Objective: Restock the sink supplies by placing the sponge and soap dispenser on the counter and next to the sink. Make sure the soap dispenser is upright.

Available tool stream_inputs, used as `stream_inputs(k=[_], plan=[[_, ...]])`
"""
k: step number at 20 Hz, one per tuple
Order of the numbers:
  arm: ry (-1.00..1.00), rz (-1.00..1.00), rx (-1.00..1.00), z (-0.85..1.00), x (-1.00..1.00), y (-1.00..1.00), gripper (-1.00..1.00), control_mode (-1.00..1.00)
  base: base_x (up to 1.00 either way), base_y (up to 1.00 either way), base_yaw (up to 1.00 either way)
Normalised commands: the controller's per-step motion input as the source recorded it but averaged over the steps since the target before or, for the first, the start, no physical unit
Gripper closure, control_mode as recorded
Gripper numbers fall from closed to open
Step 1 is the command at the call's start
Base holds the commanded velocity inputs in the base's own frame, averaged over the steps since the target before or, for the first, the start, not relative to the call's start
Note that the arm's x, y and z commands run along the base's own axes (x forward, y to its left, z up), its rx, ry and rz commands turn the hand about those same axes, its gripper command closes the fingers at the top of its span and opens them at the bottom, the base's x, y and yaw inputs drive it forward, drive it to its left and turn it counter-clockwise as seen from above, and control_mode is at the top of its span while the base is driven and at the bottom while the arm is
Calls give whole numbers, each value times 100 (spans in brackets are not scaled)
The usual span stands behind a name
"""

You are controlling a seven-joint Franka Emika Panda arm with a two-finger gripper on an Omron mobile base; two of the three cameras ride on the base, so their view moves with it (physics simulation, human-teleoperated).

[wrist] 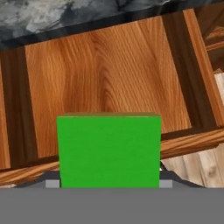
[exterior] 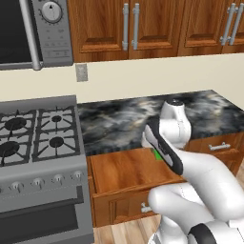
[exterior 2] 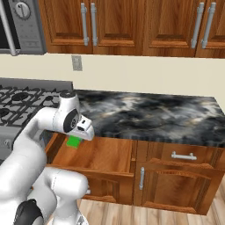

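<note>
My gripper (wrist: 108, 183) is shut on the bright green sponge (wrist: 108, 151), which covers the lower middle of the hand view. The hand hangs over the open wooden drawer (wrist: 109, 83) just below the counter's edge. In the base views the sponge (exterior: 156, 154) (exterior 2: 74, 141) peeks out as a small green patch under the white wrist. The black marbled counter (exterior: 119, 119) (exterior 2: 154, 110) runs behind and to the right of the hand. The soap dispenser and the sink are out of view.
The drawer (exterior: 128, 171) (exterior 2: 99, 154) stands pulled out under the counter. A gas stove (exterior: 33, 133) sits directly to the left, with a microwave (exterior: 28, 28) above it. Closed wall cabinets (exterior 2: 132, 26) hang overhead, and a base cabinet (exterior 2: 176, 180) lies to the right.
</note>
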Motion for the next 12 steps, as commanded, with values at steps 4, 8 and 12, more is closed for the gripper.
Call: stream_inputs(k=[4,8,12], plan=[[0,0,-3,80,-23,41,100,-100,0,0,0],[0,0,0,56,-9,28,100,-100,0,0,0],[2,0,0,4,0,24,100,-100,0,0,0]])
